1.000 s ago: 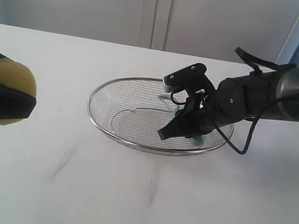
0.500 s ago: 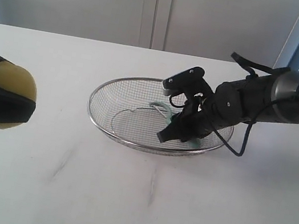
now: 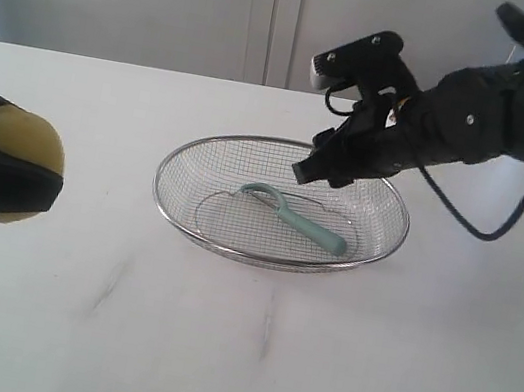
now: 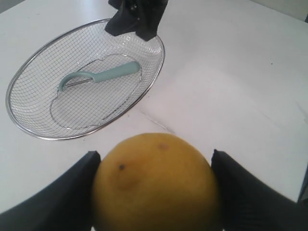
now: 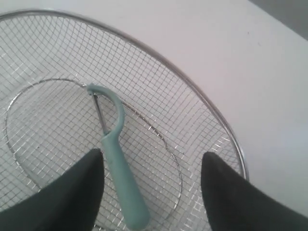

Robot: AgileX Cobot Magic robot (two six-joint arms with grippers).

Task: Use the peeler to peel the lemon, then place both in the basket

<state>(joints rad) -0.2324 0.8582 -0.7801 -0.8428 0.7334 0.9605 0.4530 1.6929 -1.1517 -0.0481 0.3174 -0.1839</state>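
Observation:
The teal-handled peeler (image 3: 294,217) lies flat on the mesh floor of the silver wire basket (image 3: 166,208), also seen as the peeler (image 5: 118,159) and the peeler (image 4: 98,77) in the wrist views. My right gripper (image 3: 315,170) hovers open above the basket's far right side, nothing between its fingers (image 5: 72,192). The yellow lemon (image 4: 156,185) is held off the table at the left, clamped between the black pads of my left gripper (image 4: 155,179); it shows as the lemon (image 3: 19,148) at the exterior view's left edge. No sticker is visible.
The basket rim (image 4: 154,72) stands mid-table on a white marble-look tabletop (image 3: 264,359). A pale wall with panel seams runs behind. The right arm's cable (image 3: 501,223) loops over the table at the right.
My right gripper let go of the peeler, which now lies in the basket, and rose up and back out of the basket. The left gripper with the lemon has stayed put.

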